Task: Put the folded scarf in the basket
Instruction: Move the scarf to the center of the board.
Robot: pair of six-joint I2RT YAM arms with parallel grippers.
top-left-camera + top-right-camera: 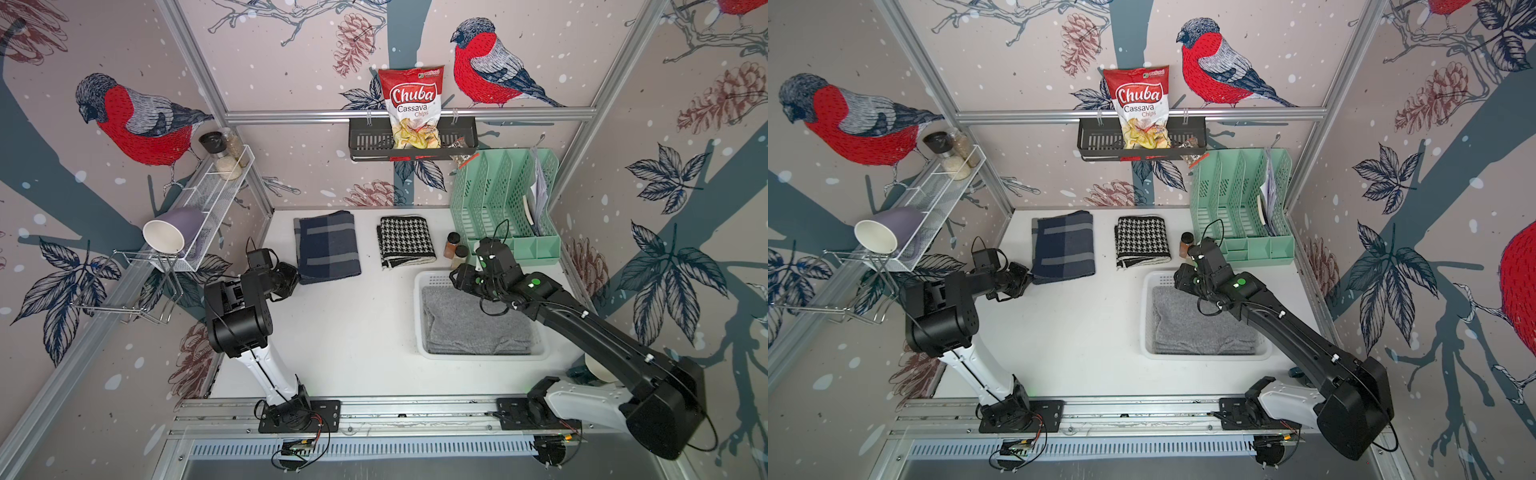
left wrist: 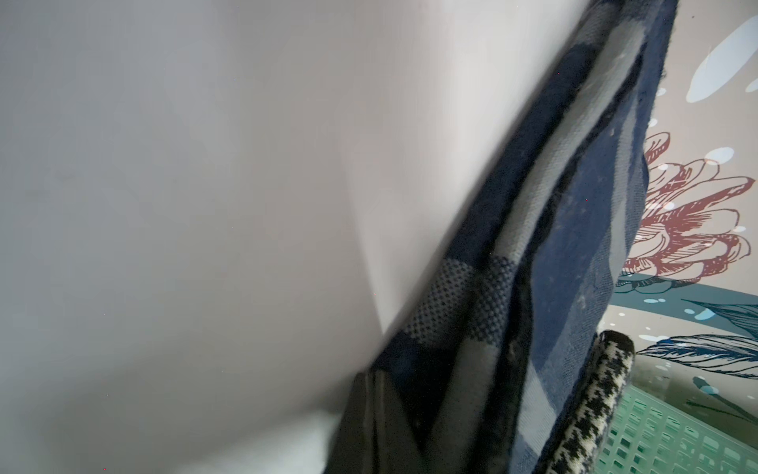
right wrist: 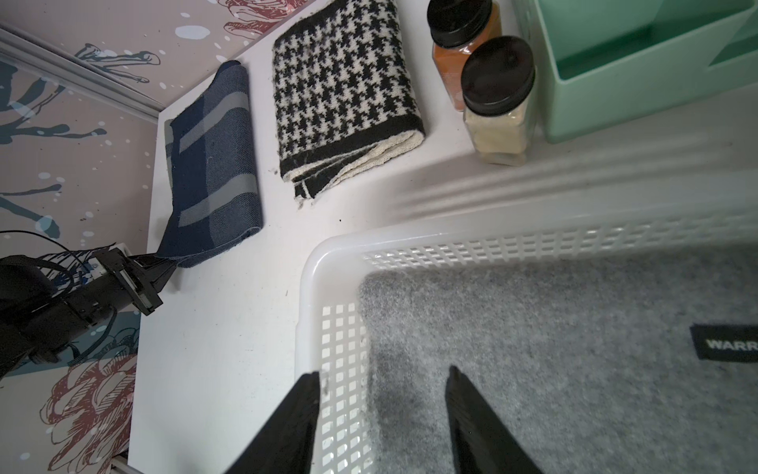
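The white perforated basket [image 1: 419,316] [image 1: 1144,316] [image 3: 311,262] stands at the right of the table, and a folded grey scarf [image 1: 469,328] [image 3: 574,328] lies in it. A navy plaid folded scarf [image 1: 328,245] [image 1: 1065,245] [image 3: 213,164] [image 2: 574,246] lies at the back left. My left gripper [image 1: 296,276] [image 3: 158,260] [image 2: 385,390] is shut on its near corner. Between the two lies a houndstooth folded scarf [image 1: 405,241] [image 3: 344,94]. My right gripper [image 3: 383,371] [image 1: 457,276] hangs open over the basket's far left corner, holding nothing.
Two spice jars [image 3: 498,102] [image 1: 457,249] stand between the houndstooth scarf and a mint-green file organiser [image 1: 503,203]. A black wire shelf [image 1: 370,143] holding a chips bag hangs on the back wall. On the left wall, a white wire rack [image 1: 216,199] carries a mug.
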